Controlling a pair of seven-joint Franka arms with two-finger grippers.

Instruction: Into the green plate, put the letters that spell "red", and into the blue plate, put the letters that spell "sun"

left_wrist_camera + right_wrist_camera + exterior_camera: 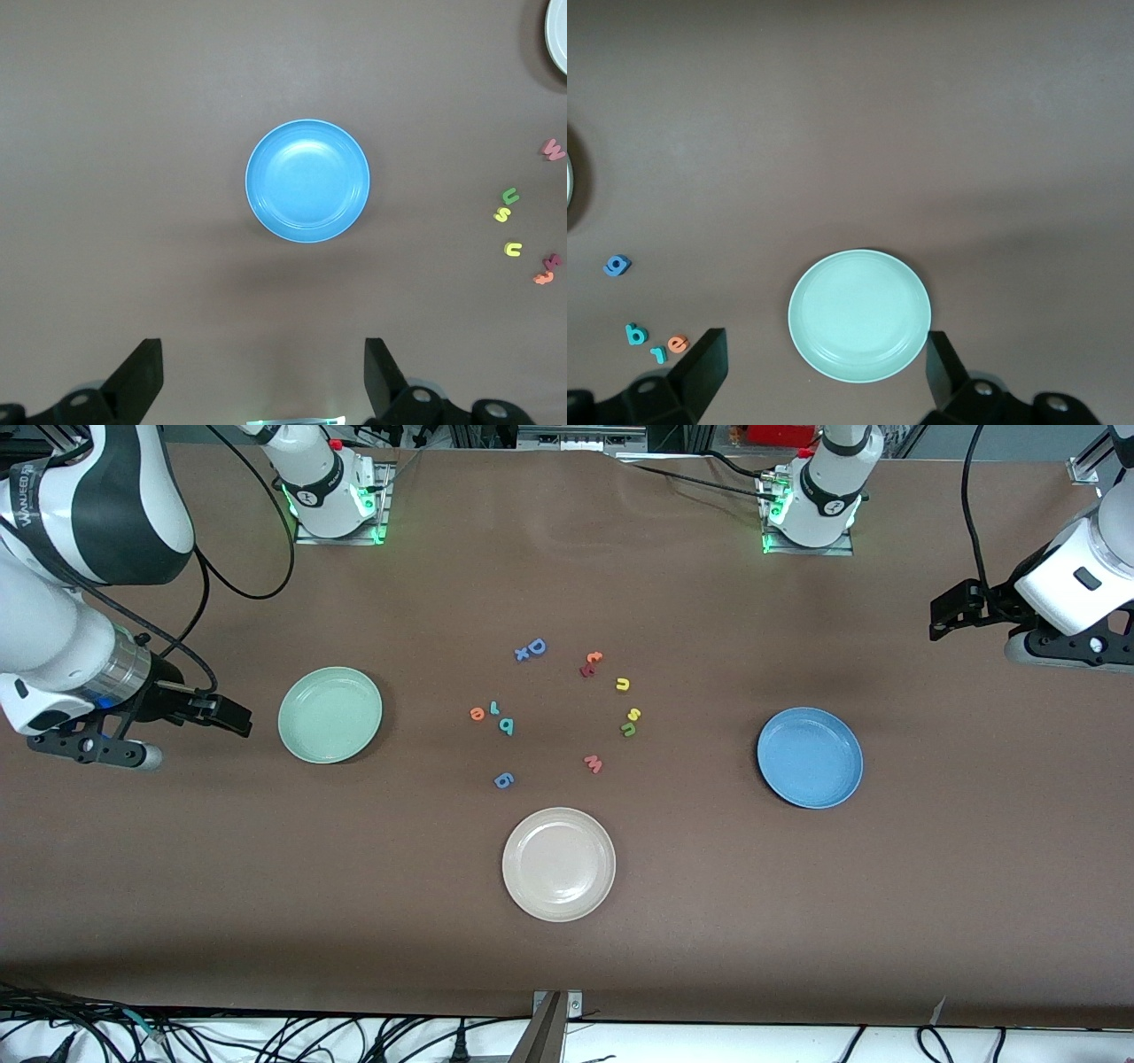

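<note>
Above the table's two ends, your grippers hang with nothing in them. The left gripper (941, 615) waits with jaws spread wide, over bare cloth at about one o'clock from the blue plate (810, 758). The right gripper (232, 716) is likewise spread wide, over the cloth at nine o'clock from the green plate (330, 715).

Both plates hold nothing. Between them you have the letters scattered on the cloth. The orange "e" (477, 713), teal "r" (494, 707) and teal "d" (507, 727) cluster at three o'clock from the green plate. The yellow "s" (633, 714) touches the olive arch (627, 729), with the yellow arch (623, 684) at twelve o'clock from them; all three lie at nine o'clock from the blue plate.
</note>
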